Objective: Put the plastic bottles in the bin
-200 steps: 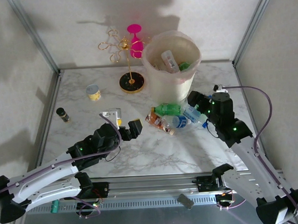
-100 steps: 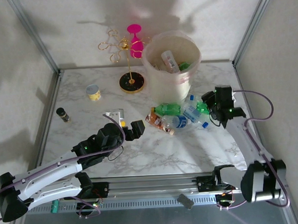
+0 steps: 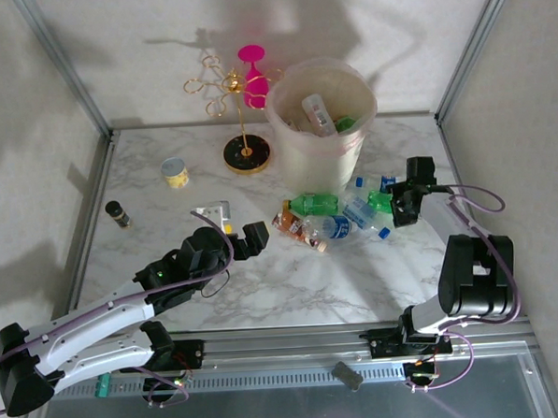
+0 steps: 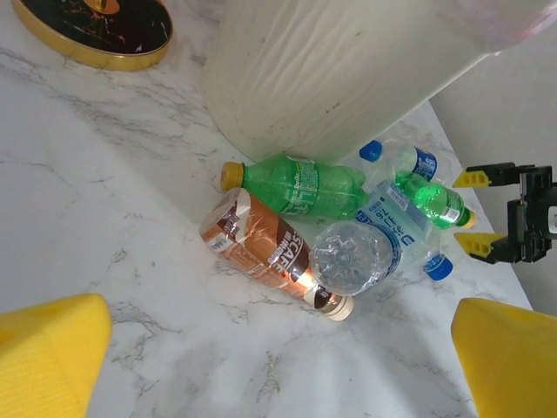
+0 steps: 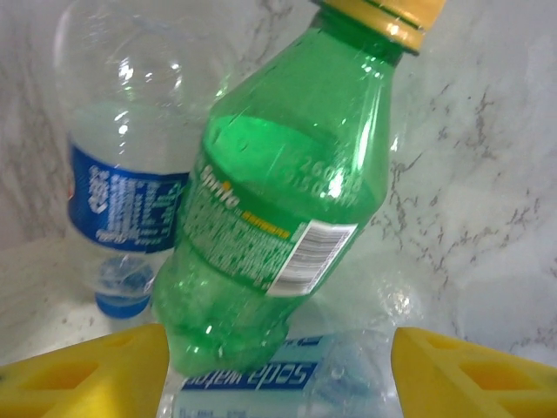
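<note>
Right pincer part open, and we see its yellow fingers either side of a green yellow-capped bottle, with a gap on one side. That bottle lies on the marble table among other plastic bottles, just beside the bin. Left pincer gapes wide, empty, near the pile.

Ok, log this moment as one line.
left gripper: open, empty | right gripper: open, at green bottle | bottles: heaped beside bin
</note>
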Available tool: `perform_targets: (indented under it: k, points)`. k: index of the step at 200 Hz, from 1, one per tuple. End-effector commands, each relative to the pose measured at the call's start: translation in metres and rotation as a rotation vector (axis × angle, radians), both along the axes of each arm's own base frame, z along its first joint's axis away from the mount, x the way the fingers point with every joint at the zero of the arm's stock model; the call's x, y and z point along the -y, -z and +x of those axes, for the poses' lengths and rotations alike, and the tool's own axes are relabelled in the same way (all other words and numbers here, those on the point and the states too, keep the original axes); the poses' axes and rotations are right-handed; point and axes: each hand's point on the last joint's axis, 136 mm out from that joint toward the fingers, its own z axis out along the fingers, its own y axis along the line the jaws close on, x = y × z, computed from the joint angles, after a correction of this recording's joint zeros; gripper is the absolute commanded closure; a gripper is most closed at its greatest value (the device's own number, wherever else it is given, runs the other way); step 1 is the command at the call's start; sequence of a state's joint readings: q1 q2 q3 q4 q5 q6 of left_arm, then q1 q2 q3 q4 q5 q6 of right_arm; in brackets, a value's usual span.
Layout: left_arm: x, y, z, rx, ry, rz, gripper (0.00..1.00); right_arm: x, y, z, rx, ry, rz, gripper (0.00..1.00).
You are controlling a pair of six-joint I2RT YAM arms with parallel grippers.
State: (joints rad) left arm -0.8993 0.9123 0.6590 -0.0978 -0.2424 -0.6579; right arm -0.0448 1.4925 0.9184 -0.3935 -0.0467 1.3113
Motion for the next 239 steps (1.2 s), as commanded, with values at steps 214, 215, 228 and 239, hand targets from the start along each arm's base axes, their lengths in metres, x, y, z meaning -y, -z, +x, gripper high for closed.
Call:
perform_targets:
  k: [214, 215, 228, 239]
  points:
    - [0.006, -0.026, 0.002, 0.018, 0.033, -0.022, 0.00, 0.062, 0.000, -0.040, -0.011, 0.122, -0.106, 0.55]
    - [0.006, -0.026, 0.002, 0.018, 0.032, -0.022, 0.00, 0.062, -0.002, -0.040, -0.007, 0.122, -0.106, 0.55]
    - [0.006, -0.028, 0.001, 0.023, 0.036, -0.023, 0.00, 0.063, -0.014, -0.043, 0.028, 0.126, -0.122, 0.55]
    - [0.006, -0.031, 0.001, 0.029, 0.041, -0.024, 0.00, 0.064, -0.025, -0.047, 0.057, 0.129, -0.139, 0.55]
